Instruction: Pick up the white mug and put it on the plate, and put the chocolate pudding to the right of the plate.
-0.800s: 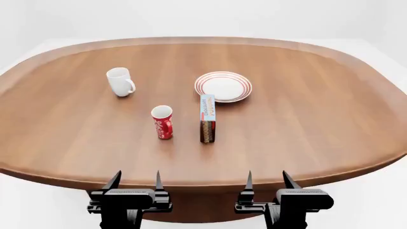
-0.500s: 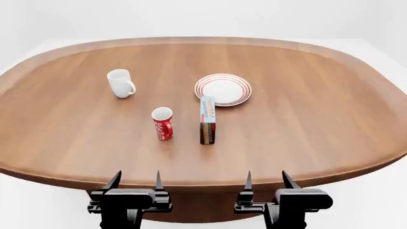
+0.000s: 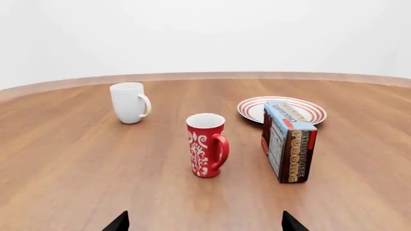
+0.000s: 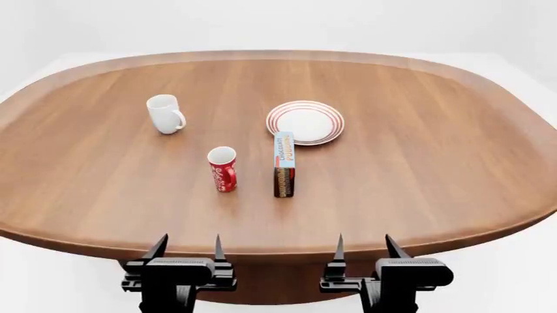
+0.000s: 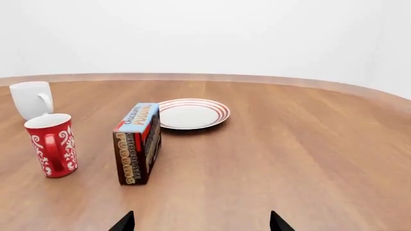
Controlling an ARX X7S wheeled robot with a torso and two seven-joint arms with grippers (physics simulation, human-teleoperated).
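The white mug [image 4: 164,113] stands upright at the far left of the table, handle toward the right; it also shows in the left wrist view [image 3: 129,102] and the right wrist view [image 5: 31,99]. The red-ringed plate [image 4: 306,121] [image 3: 316,114] [image 5: 191,114] lies bare near the middle. In front of the plate stands the chocolate pudding [image 4: 284,163] [image 3: 288,142] [image 5: 137,143] on its edge. My left gripper [image 4: 186,250] [image 3: 204,224] and right gripper [image 4: 364,248] [image 5: 201,223] hang open at the near table edge, well short of everything, with nothing between their fingers.
A red cup with white patterning [image 4: 223,168] [image 3: 206,145] [image 5: 53,151] stands left of the pudding carton, between my left gripper and the white mug. The oval wooden table [image 4: 435,163] has a raised rim all round.
The whole scene has shifted very slightly lower in the head view. No object on the table has moved and both grippers stay open.
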